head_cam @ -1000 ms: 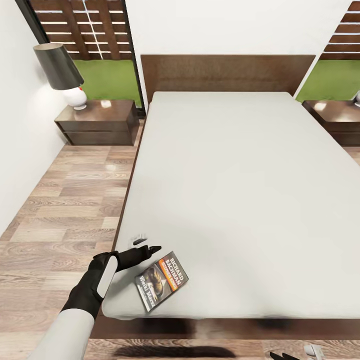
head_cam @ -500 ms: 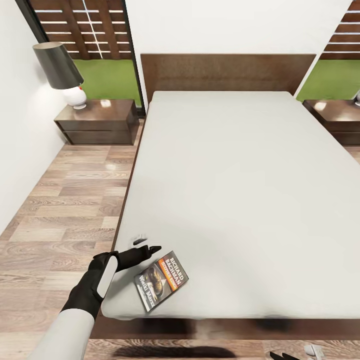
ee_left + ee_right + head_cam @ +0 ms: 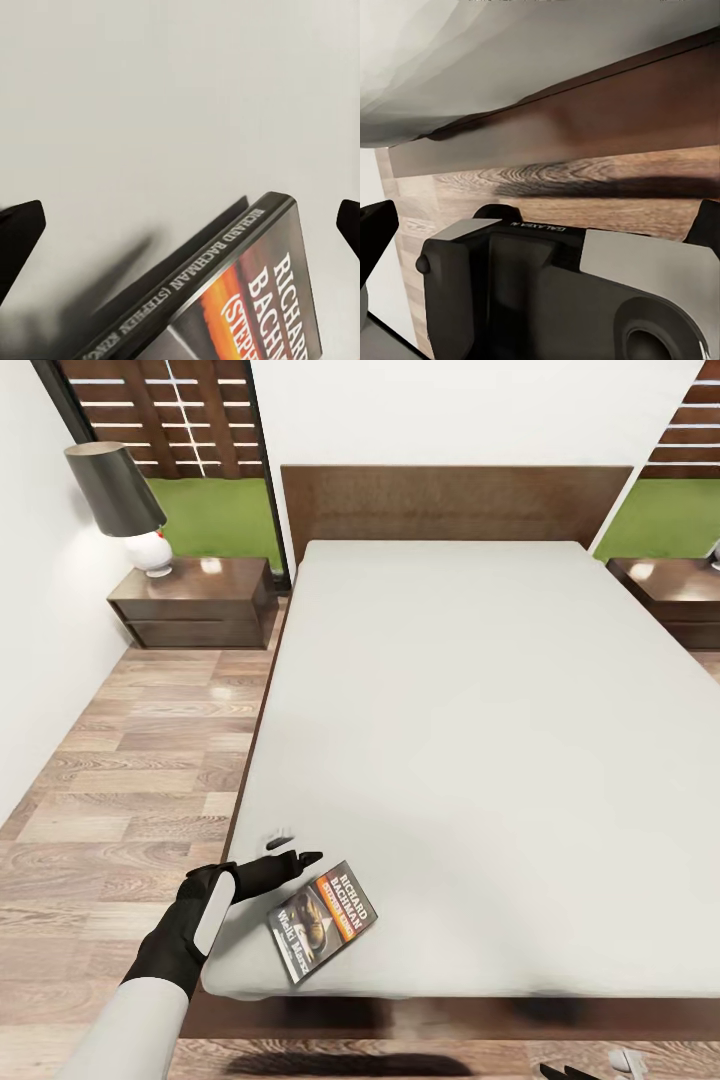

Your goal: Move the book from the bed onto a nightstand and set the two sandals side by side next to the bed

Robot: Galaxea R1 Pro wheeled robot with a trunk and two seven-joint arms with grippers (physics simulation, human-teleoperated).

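Observation:
The book (image 3: 322, 921) lies flat on the grey mattress of the bed (image 3: 480, 740), at its near left corner, dark cover and orange band up. My left gripper (image 3: 292, 847) hovers just left of the book, open and empty. In the left wrist view the book (image 3: 247, 292) lies close ahead of the left gripper (image 3: 184, 229), whose dark fingertips (image 3: 19, 232) are spread wide apart. My right gripper (image 3: 540, 225) is open and empty, low by the bed's foot, its tips (image 3: 562, 1072) at the head view's lower edge. The sandals are out of view.
A dark nightstand (image 3: 195, 600) with a black-shaded lamp (image 3: 115, 495) stands left of the headboard, and another nightstand (image 3: 665, 595) stands at the right. Wood-plank floor (image 3: 130, 760) runs along the bed's left side. The right wrist view looks over my own base (image 3: 540, 292) and the bed frame (image 3: 585, 120).

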